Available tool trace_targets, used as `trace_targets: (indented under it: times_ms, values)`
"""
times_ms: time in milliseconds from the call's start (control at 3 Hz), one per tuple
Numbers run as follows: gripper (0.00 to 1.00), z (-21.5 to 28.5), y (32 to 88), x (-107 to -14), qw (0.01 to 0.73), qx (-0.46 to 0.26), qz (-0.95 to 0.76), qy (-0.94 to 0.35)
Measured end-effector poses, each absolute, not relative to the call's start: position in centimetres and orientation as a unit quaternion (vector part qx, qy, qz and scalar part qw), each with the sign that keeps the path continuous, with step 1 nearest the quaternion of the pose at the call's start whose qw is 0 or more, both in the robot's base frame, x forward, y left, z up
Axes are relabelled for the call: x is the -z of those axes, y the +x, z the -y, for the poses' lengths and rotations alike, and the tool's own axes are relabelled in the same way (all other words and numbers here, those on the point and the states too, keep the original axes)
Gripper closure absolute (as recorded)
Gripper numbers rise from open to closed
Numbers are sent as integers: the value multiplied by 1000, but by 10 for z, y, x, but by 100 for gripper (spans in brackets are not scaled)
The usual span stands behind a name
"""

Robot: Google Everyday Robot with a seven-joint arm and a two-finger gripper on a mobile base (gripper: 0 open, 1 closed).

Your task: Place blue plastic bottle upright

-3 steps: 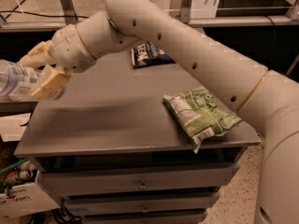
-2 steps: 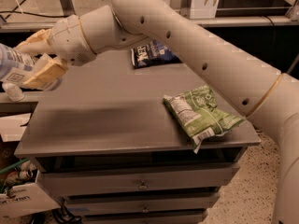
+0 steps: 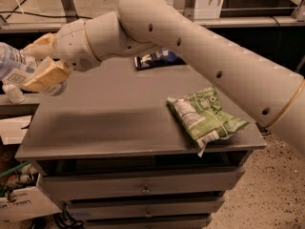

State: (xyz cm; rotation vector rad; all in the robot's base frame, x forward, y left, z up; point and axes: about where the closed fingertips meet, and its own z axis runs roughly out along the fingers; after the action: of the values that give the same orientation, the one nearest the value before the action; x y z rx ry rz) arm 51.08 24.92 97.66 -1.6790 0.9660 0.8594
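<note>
Grey drawer desk [image 3: 119, 123], off left edge: claw [image 3: 38, 61] clamped around tilted blue plastic bottle [image 3: 12, 63] at labelled middle; likely light, thin-walled, slippery, crushable; best gripped mid-body.

Grey cabinet top [image 3: 105, 123]. Seen from its centre, a green snack bag [image 3: 205, 116] blocks the 4 o'clock corner. A dark blue snack bag [image 3: 155, 60] lies at 12 o'clock, under the arm [image 3: 200, 46], which spans overhead from 3 to 10 o'clock. The gripper [image 3: 40, 61], clasping the blue plastic bottle [image 3: 13, 66], hangs past the edge at 10 o'clock. From the centre round 6 to 9 o'clock the surface is bare.
</note>
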Motion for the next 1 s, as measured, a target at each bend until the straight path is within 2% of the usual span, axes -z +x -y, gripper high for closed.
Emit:
trace_targets:
  times_ms: [1000]
  values:
    - [100,-213,531,-954,554,-365,-434,-609]
